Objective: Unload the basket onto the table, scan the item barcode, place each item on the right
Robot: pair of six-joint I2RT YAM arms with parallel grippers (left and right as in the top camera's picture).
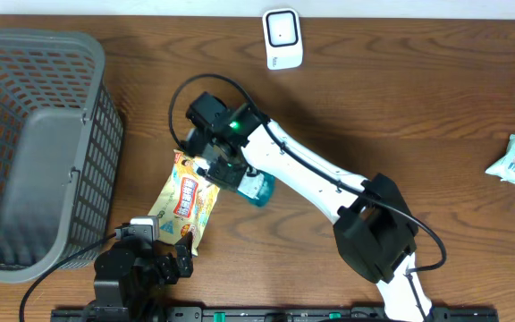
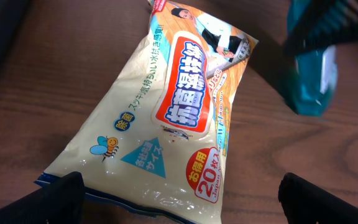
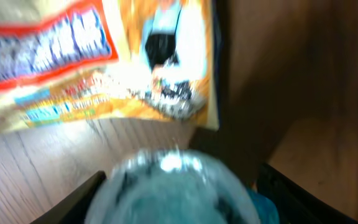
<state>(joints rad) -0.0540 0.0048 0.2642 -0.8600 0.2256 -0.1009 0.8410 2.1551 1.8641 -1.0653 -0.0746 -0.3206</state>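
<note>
**Teal container gripped, scan not yet done**

At the table's near edge, the left gripper [image 1: 170, 243] waits with its fingers wide apart, and the wipes pack [image 2: 179, 118] lies just before it. Beyond the pack, the right arm reaches in from the near right corner. Its right gripper [image 1: 226, 170] seems closed around the teal container [image 1: 259, 188]. Next, I judge, the barcode must face the scanner [image 1: 282, 38] at the far edge.

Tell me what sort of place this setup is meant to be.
Probably a mock shop checkout on a wooden table: a grey shopping basket, a white barcode scanner, and packaged goods, namely a wipes pack and a teal item.
</note>
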